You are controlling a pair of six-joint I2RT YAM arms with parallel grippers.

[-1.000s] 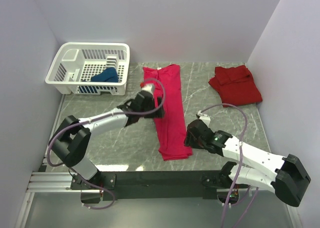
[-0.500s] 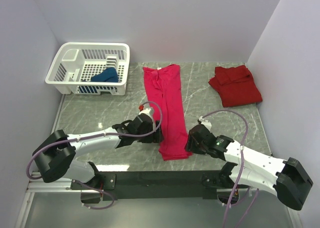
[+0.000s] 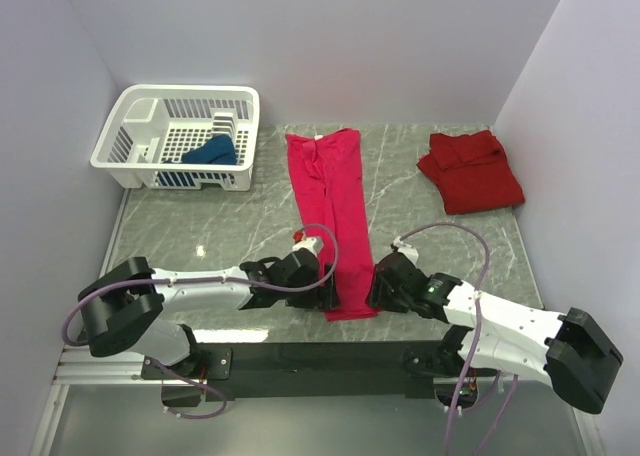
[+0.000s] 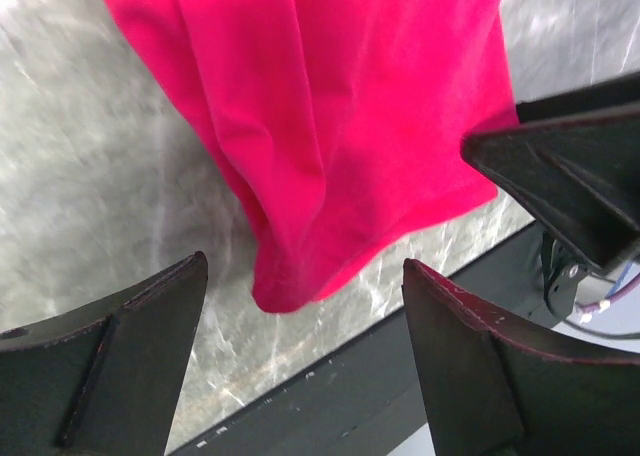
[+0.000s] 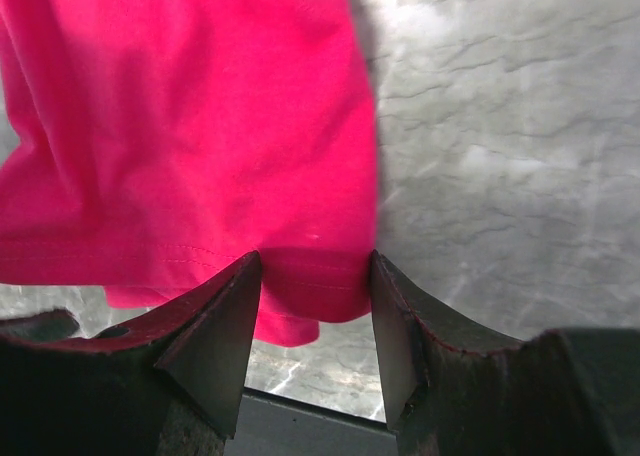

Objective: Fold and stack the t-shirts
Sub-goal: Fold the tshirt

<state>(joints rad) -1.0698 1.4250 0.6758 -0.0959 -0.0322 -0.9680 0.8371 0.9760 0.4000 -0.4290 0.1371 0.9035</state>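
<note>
**Both grippers now at the magenta shirt's near hem**

At far left a white plastic lattice basket (image 3: pixel 110 152) holds a crumpled dark blue t-shirt (image 3: pixel 212 153), not yet laid out.

The left gripper (image 3: pixel 323 288) has made the larger move. A second ago it was beside the middle of the shirt's left edge. It has since swung back toward the arm bases and now sits low at the near left corner. Its wrist view shows the jaws spread wide and holding nothing, with that rounded corner lying on the table between them.

The bright pinkish-red cloth t-shirt (image 3: pixel 333 211) lies flat in the middle of the grey marbled table (image 3: pixel 200 226) as a narrow strip, apparently already folded in along its sides. Its long axis runs from far to near, leaning slightly right as it comes toward the arms. The collar end points at the back wall and the hem at the bases.

The right gripper (image 3: pixel 379 288) has edged in to the near right corner. Its jaws are parted, with the stitched hem between the fingers and not yet pinched.

With a gripper at each hem corner, the next step is probably to pinch both corners and carry the hem toward the collar for the crosswise fold.

At far right, well apart, a darker red cloth t-shirt (image 3: pixel 470 171) lies folded, likely the start of the stack.
</note>
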